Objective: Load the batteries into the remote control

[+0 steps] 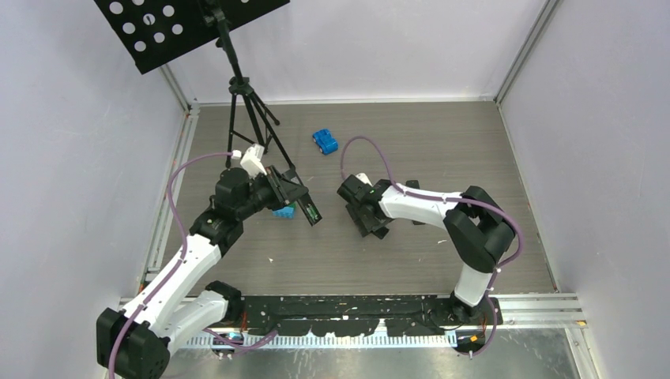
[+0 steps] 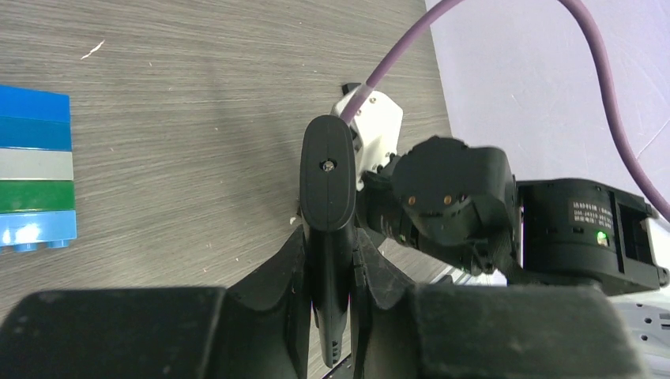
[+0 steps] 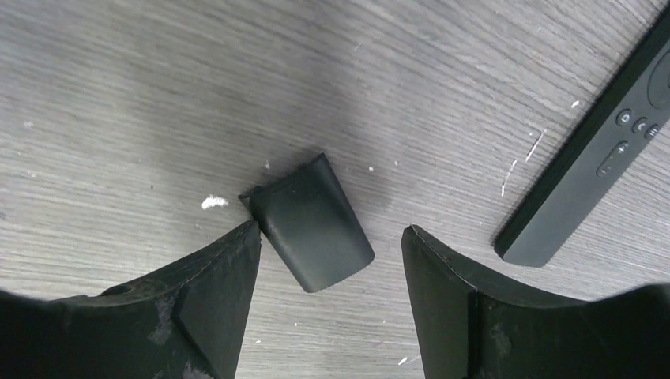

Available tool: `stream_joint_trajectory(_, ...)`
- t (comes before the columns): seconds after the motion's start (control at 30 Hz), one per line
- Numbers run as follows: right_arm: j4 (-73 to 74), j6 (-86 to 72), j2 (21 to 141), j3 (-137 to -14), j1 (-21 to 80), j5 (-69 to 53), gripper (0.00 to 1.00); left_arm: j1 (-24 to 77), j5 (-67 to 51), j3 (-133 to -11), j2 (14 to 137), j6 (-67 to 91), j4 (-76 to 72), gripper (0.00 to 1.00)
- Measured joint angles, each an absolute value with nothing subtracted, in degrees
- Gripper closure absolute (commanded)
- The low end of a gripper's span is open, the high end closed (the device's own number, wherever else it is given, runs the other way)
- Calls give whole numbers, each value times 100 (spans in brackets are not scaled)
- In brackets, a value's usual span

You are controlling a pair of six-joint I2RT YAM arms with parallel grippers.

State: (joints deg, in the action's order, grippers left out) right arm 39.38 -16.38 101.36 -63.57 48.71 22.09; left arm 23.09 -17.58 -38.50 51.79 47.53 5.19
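My left gripper (image 1: 294,197) is shut on the slim black remote control (image 1: 306,204) and holds it tilted above the table. In the left wrist view (image 2: 332,237) the remote (image 2: 328,178) sticks out between the shut fingers. A small green spot (image 1: 310,212) shows on the remote's near end; I cannot tell whether it is a battery. No other battery shows. My right gripper (image 1: 371,225) is open low over the table (image 3: 330,237), straddling a small black cover piece (image 3: 312,225); its left fingertip (image 3: 237,253) touches it. A black buttoned remote (image 3: 600,150) shows at the right edge.
A stack of blue, grey and green blocks (image 2: 35,170) lies on the table under my left gripper, also in the top view (image 1: 283,212). A small blue object (image 1: 325,142) lies farther back. A black tripod (image 1: 249,110) with a perforated board stands at the back left.
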Motion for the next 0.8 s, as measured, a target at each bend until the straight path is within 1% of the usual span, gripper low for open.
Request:
stream_joint_trajectory(0.33, 3671, -1896, 10108, -6298, 4219, 1275, 30, 2257, -1846, -3857, 5229, 4777, 497, 100)
stream_joint_trajectory(0.53, 3457, -2134, 9911, -6016, 4115, 928, 31, 2248, -1966, -3857, 5378, 4807, 414, 100)
stream_joint_trajectory(0.67, 3380, -2180, 9826, -5876, 4110, 648, 37, 2246, -2106, -3857, 5529, 4886, 252, 100)
stream_joint_trajectory(0.8, 3367, -2174, 9758, -5800, 4112, 572, 36, 2248, -2276, -3857, 5734, 4941, 93, 100)
